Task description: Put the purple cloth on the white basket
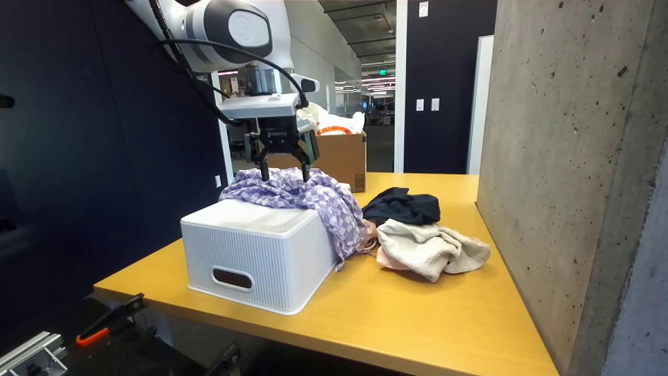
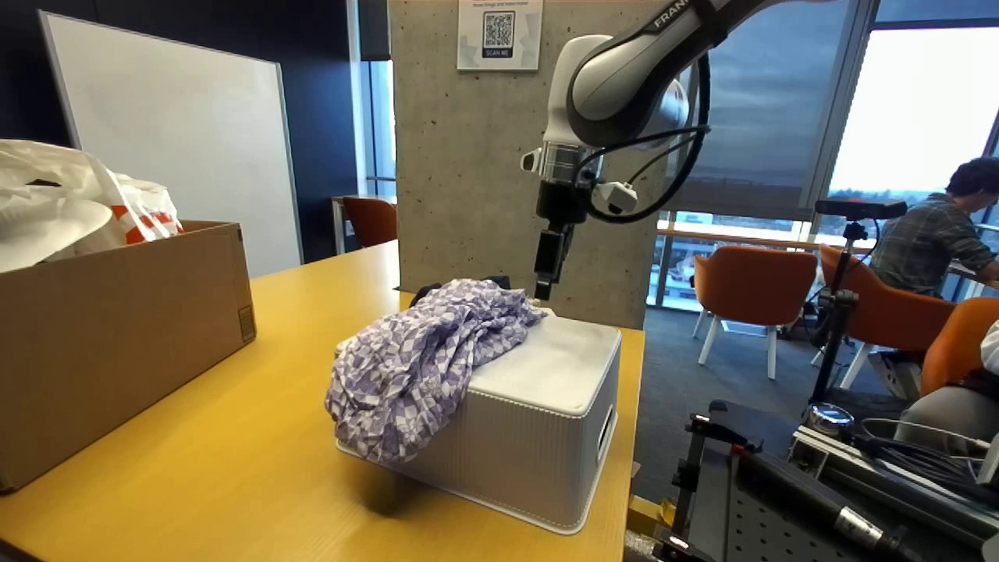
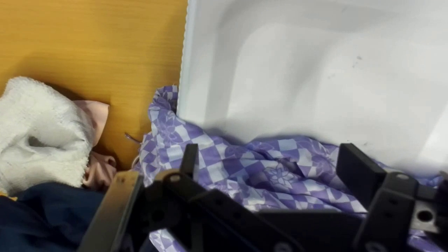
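The purple-and-white checked cloth lies draped over the back part of the white basket and hangs down its side. The basket stands upside down on the yellow table, its flat base facing up. In an exterior view the cloth covers one end of the basket and hangs close to the table. My gripper is open, pointing down just above the cloth, with nothing held. It also shows in an exterior view. In the wrist view the fingers are spread wide over the cloth, beside the bare basket surface.
A navy cloth, a cream towel and a pinkish cloth lie in a heap beside the basket. A cardboard box with white bags stands on the table. A concrete pillar borders the table.
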### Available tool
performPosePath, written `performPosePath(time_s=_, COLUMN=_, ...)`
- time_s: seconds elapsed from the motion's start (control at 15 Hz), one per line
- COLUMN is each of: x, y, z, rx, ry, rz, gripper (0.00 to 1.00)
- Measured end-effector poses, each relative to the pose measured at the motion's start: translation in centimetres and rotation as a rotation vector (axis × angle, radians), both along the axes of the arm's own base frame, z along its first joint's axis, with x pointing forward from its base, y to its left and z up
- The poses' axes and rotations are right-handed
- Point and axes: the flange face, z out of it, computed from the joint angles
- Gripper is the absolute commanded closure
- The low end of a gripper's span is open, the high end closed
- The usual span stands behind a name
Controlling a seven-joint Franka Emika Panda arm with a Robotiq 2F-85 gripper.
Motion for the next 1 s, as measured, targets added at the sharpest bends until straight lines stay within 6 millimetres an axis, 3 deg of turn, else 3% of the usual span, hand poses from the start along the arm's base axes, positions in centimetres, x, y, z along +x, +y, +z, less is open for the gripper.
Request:
performPosePath(time_s=0.53, x=1.1, y=0.9, z=-2.6, rx=0.113, ry=-0.136, rz=0.080, gripper=0.00)
performPosePath(time_s=0.6, x=1.3, y=1.0, z=-2.8, rx=0.113, ry=-0.147, rz=0.086, gripper=0.25)
performPosePath(time_s=0.67, x=1.6, y=1.0, z=-3.0, rx=0.111, ry=-0.156, rz=0.090, gripper=0.26)
performPosePath(time_s=1.0, x=2.3, y=1.3, z=-3.7, rx=0.099, ry=-0.201, rz=0.109, gripper=0.65)
